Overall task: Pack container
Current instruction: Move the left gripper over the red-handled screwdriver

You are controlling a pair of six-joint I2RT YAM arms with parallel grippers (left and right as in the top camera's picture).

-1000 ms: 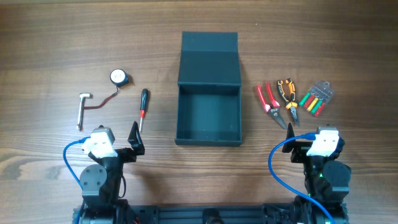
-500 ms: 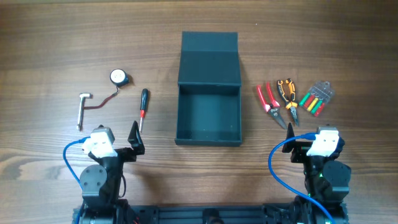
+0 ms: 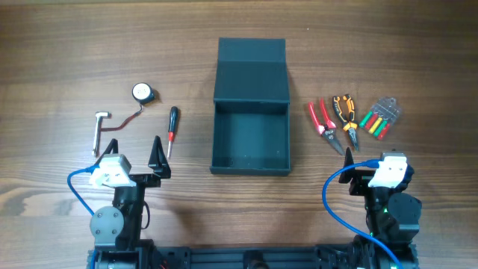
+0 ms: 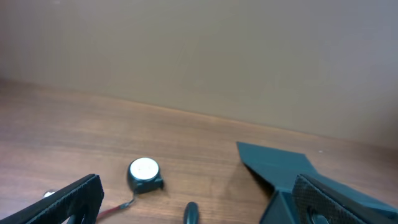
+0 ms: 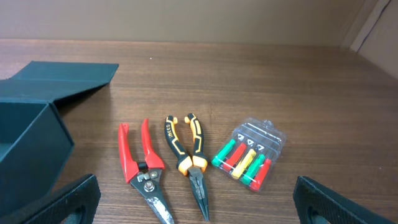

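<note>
The container (image 3: 250, 142) is a dark teal-grey box at the table's middle. It stands empty, with its flat lid (image 3: 252, 71) folded open toward the far side. My left gripper (image 3: 134, 152) is open near the front edge, left of the box, and holds nothing. In the left wrist view that gripper (image 4: 202, 208) frames the lid (image 4: 273, 165) on the right. My right gripper (image 3: 371, 158) is open and empty at the front right. In the right wrist view this gripper (image 5: 208, 208) is spread wide just short of the tools, with the container (image 5: 25, 140) to its left.
Left of the box lie a red-and-black screwdriver (image 3: 172, 127), a round tape measure (image 3: 143, 92) and an L-shaped metal wrench (image 3: 99, 128). Right of it lie red snips (image 5: 144, 171), orange-handled pliers (image 5: 189, 158) and a clear case of coloured bits (image 5: 249, 155).
The left arm has swung a little to the left and straightened, so both its fingers now point away across the table. The right arm and all objects are unmoved.
</note>
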